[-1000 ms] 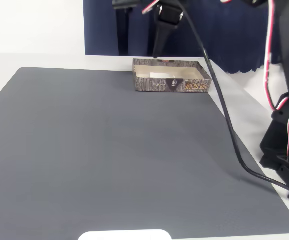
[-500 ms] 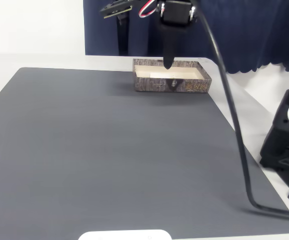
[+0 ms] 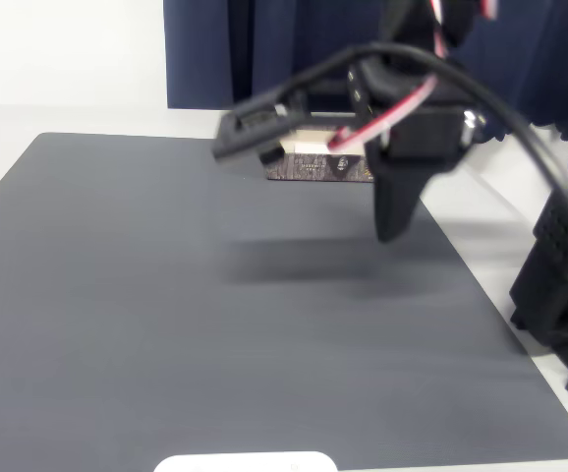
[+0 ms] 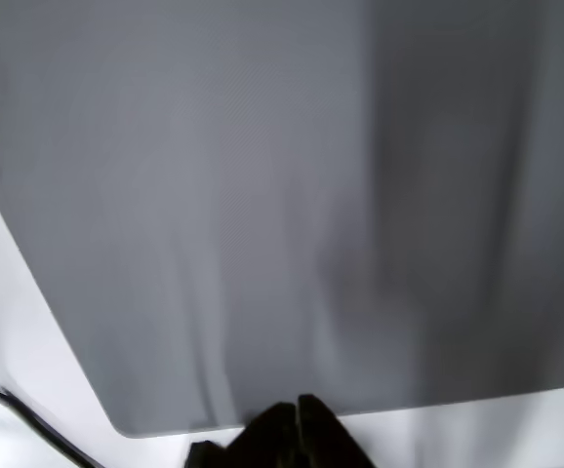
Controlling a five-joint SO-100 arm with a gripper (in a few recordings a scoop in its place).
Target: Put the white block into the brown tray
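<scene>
The brown tray [image 3: 315,168] stands at the far edge of the grey mat, largely covered by my blurred arm. A pale strip shows inside it, and I cannot tell the white block from the cream floor there. My gripper [image 3: 390,228] hangs point-down in front of the tray, above the mat's right half, its fingers together as one dark wedge with nothing in them. In the wrist view the gripper [image 4: 295,409] tips meet at the bottom edge, over bare mat near its corner.
The grey mat [image 3: 196,324] covers most of the white table [image 3: 58,118]. The arm's black base [image 3: 559,275] stands off the mat's right edge. A black cable [image 3: 520,133] arcs from the arm. A white object [image 3: 245,462] sits at the front edge.
The arm has swung away from above the tray, toward the front and lower over the mat. It is motion-blurred now. The gripper holds nothing.
</scene>
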